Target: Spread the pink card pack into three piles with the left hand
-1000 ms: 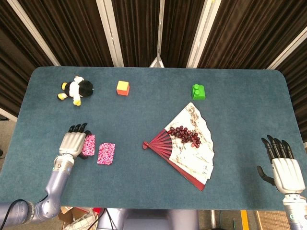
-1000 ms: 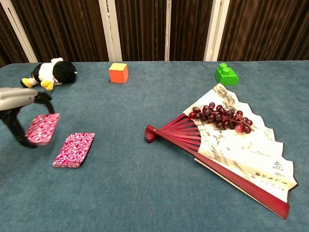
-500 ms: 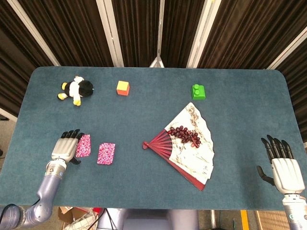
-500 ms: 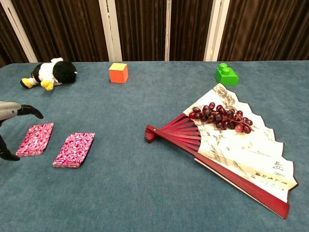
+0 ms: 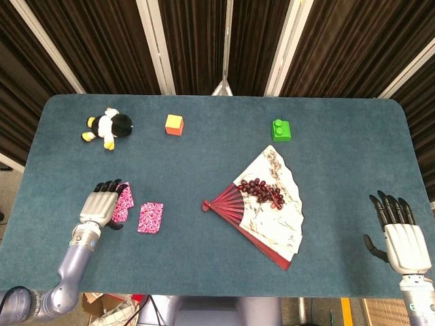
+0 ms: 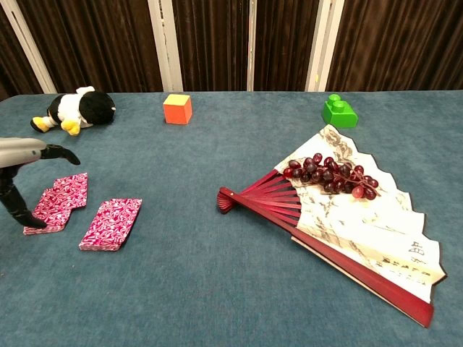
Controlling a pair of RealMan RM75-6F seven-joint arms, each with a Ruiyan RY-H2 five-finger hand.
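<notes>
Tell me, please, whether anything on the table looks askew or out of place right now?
The pink cards under the left hand are askew: the top ones are slid off the bottom ones, unlike the tidy pile beside them.

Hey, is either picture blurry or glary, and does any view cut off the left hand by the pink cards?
Head view: sharp, evenly lit, no glare, left hand fully shown beside the pink cards. Chest view: also sharp, soft shadows only; the frame's edge crops the left hand, leaving only fingers and part of its grey body visible.
</notes>
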